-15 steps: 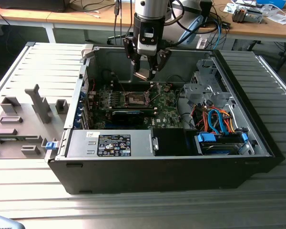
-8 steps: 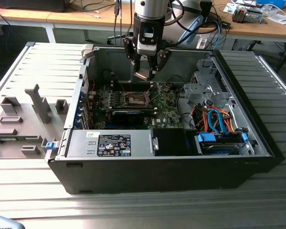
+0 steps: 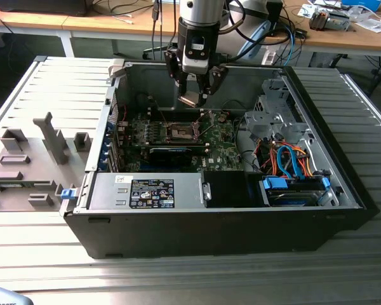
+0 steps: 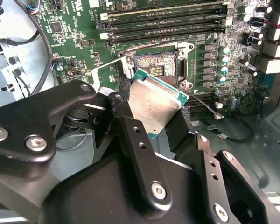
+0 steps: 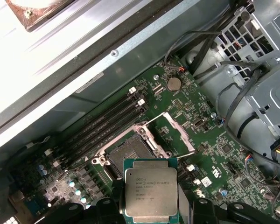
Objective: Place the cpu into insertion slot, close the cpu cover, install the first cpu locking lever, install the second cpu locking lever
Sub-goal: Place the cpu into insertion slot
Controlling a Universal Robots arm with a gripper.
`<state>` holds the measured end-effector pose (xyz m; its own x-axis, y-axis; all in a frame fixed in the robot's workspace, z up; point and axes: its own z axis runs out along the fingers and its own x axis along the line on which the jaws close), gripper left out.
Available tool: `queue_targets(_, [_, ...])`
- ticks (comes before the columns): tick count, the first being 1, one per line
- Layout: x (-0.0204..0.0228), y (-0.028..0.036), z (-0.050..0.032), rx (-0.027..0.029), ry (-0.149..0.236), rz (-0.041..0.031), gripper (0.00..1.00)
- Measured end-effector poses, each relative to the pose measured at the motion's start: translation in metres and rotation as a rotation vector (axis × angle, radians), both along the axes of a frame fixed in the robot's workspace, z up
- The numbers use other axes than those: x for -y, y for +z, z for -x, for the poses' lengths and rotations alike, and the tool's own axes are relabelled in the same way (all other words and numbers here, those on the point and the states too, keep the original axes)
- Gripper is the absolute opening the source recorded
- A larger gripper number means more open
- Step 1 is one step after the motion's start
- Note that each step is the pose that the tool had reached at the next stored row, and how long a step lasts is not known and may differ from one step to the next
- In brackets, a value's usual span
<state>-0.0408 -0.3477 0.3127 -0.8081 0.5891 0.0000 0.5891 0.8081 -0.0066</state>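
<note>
Open PC case (image 3: 241, 232) on a slatted bench (image 3: 178, 276), arm (image 3: 200, 13) pointing straight down into it.
Fingers (image 4: 127, 128) of the gripper (image 3: 192, 97) pinch the cpu (image 4: 156, 105) by its edges, metal face a bit tilted, hovering above the insertion slot (image 4: 156, 65) without touching; the cpu cover (image 5: 182, 133) stands flipped open beside it.

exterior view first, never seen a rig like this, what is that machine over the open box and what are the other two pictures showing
The exterior view comes from a camera off the arm. It shows a robot arm reaching into an open desktop computer case lying on a ribbed metal table. The two wrist views come from cameras riding on the arm, looking past its gripper. The gripper is shut on the cpu, a flat square chip with a silvery face, held above the green motherboard. Below it the insertion slot sits bare, its cpu cover swung open.
</note>
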Motion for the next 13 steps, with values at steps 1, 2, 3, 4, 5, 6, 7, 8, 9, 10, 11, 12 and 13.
queue_targets(1, [0.0, 0.0, 0.0, -0.0001, -0.001, 0.0, 0.55])
queue_targets(2, [0.0, 0.0, 0.0, -0.0001, -0.001, 0.0, 0.55])
queue_targets(3, [0.0, 0.0, 0.0, 0.0, -0.003, 0.0, 0.55])
queue_targets(4, [0.0, 0.0, 0.0, -0.0001, -0.004, 0.0, 0.55])
queue_targets(5, [0.0, 0.0, 0.0, -0.0001, -0.006, 0.0, 0.55])
queue_targets(6, [0.0, 0.0, 0.0, -0.0001, -0.007, 0.0, 0.55])
queue_targets(7, [0.0, 0.0, 0.0, 0.0, -0.007, 0.0, 0.55])
queue_targets(8, [0.0, 0.0, 0.0, -0.0001, -0.008, 0.0, 0.55])
queue_targets(9, [0.0, -0.0001, 0.0, 0.0, -0.009, 0.0, 0.55])
queue_targets(10, [0.0, -0.0001, 0.0, 0.0, -0.009, 0.0, 0.55])
queue_targets(11, [0.0, -0.0001, 0.0, 0.0, -0.01, 0.0, 0.55])
queue_targets(12, [0.0, -0.0001, 0.0, -0.0001, -0.01, 0.0, 0.55])
queue_targets(13, [0.0, -0.0001, 0.0, 0.0, -0.011, 0.0, 0.55])
